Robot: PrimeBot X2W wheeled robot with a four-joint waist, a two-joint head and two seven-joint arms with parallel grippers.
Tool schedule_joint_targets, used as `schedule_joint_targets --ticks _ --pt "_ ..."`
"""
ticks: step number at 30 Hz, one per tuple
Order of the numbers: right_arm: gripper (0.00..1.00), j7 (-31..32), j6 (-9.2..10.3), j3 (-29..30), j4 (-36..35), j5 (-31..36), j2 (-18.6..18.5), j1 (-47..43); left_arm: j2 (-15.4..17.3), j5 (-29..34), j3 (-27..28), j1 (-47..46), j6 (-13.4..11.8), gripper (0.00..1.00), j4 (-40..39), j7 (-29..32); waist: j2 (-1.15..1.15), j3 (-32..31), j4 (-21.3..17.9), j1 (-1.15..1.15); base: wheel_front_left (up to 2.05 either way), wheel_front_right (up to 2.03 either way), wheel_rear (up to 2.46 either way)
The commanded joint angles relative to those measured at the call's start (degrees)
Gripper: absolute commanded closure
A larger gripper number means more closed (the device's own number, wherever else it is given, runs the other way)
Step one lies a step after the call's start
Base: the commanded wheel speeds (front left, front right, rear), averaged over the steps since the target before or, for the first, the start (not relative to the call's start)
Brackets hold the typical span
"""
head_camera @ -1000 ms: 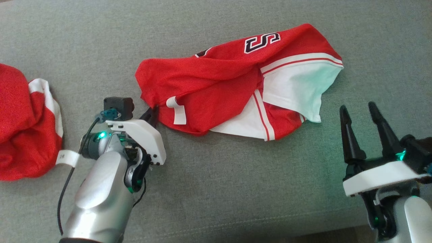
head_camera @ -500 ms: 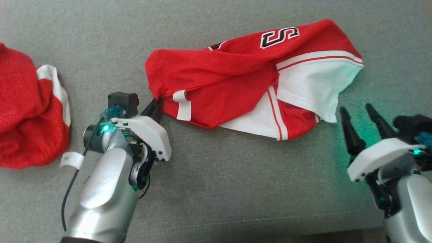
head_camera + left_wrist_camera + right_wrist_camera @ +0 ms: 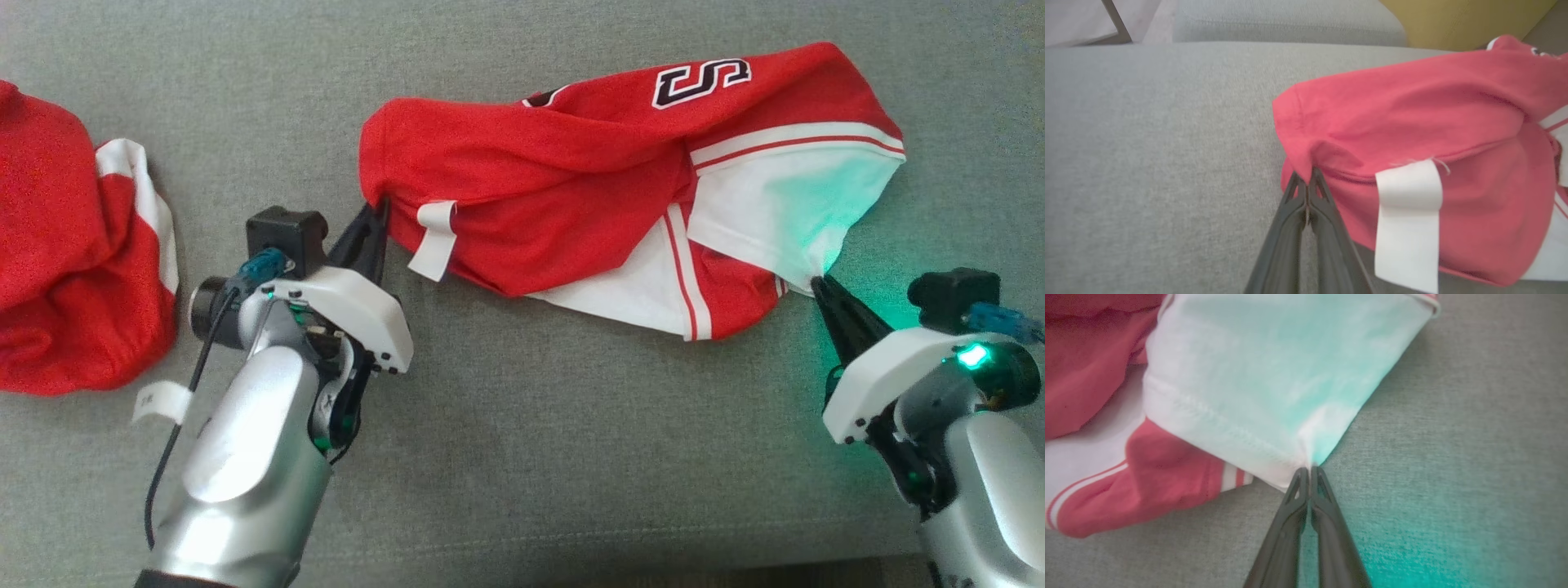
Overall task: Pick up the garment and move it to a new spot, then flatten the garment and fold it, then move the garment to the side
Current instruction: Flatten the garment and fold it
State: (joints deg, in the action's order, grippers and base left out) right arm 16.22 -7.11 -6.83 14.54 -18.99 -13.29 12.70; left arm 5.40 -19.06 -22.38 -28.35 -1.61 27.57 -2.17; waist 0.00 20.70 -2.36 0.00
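The red-and-white jersey (image 3: pixel 571 188) lies crumpled across the grey cushion (image 3: pixel 522 457). The left gripper (image 3: pixel 377 211), forearm angled up from lower left, pinches its red hem corner; the right gripper (image 3: pixel 816 282), reaching in from lower right, is clamped on the white sleeve's corner.

The red garment (image 3: pixel 571 180) has 1 big dark letter (image 3: pixel 702 82) with a white edge: "S". Beside it another mark (image 3: pixel 543 98) peeks out, too hidden to read. The small label (image 3: pixel 159 400) by the left arm has tiny marks, too small to read.
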Motion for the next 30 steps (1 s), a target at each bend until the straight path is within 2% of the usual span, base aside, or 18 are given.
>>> schedule_joint_targets --ticks 1,10,16,24,30 --pt "1.0 -0.22 -0.37 0.19 -0.5 -0.09 -1.27 -0.91 1.99 1.01 1.69 -0.22 -0.77 1.0 -3.27 -1.34 0.0 -0.43 -0.13 0.0 0.0 0.0 0.0" --pt "1.0 -6.39 -0.37 9.46 -7.95 1.6 -3.72 -0.62 6.14 2.86 2.8 2.44 -2.75 1.0 -13.8 -3.71 0.0 -3.89 -0.07 0.0 0.0 0.0 0.0" --pt "1.0 -9.17 -0.37 15.76 -19.37 4.5 -6.48 2.09 10.5 4.66 4.46 2.42 -4.1 1.0 -24.64 -2.28 0.0 -7.55 -0.05 0.0 0.0 0.0 0.0" --pt "1.0 -8.79 -0.37 22.33 -32.94 5.3 -12.93 11.43 15.6 5.69 7.7 -3.81 -3.77 1.0 -37.33 1.21 0.0 -13.13 -0.05 0.0 0.0 0.0 0.0" --pt "1.0 -6.51 -0.37 22.58 -35.78 3.27 -18.18 22.03 17.62 5.65 9.21 -12.46 -2.6 1.0 -42.38 5.0 0.0 -16.97 -0.34 0.0 0.0 0.0 0.0"
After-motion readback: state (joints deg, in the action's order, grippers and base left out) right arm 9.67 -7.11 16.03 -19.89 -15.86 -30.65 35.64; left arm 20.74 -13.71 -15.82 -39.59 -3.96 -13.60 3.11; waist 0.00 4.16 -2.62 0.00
